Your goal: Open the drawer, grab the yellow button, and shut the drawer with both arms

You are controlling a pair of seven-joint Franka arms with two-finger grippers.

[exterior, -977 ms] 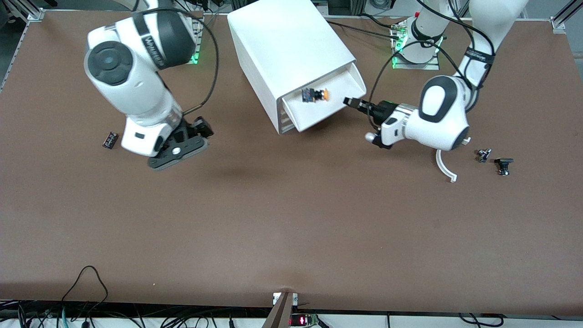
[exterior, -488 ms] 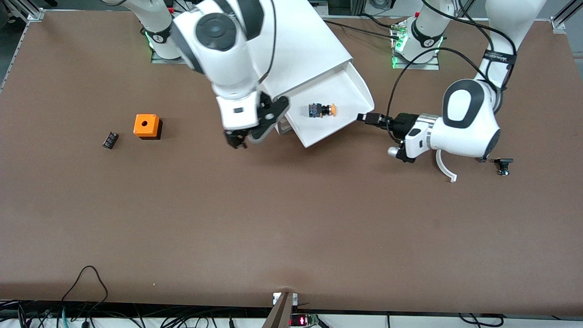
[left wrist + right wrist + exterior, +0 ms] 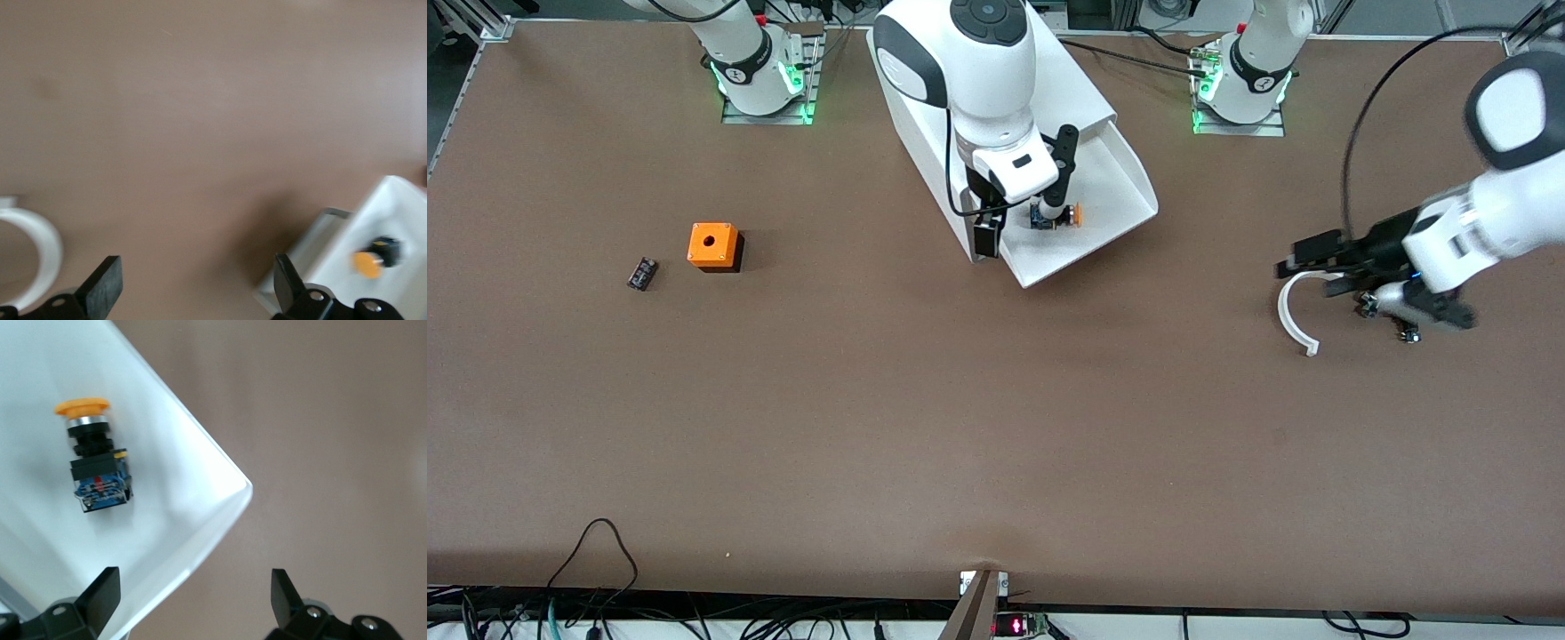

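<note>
Drawer (image 3: 1089, 227) open near table's top edge, button (image 3: 1054, 214) lying inside. Right gripper (image 3: 1024, 212) above it, fingers wide (nothing held). Left gripper (image 3: 1303, 254) wide, moving over right part of table. Pick, closing remain.

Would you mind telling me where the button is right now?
In the front view the button lies on its side inside the pulled-out drawer of the white cabinet, with the right hand open just above it.

Small dark parts (image 3: 1385, 307) by left gripper (image 3: 1294, 255) prob too blurred to ID
</note>
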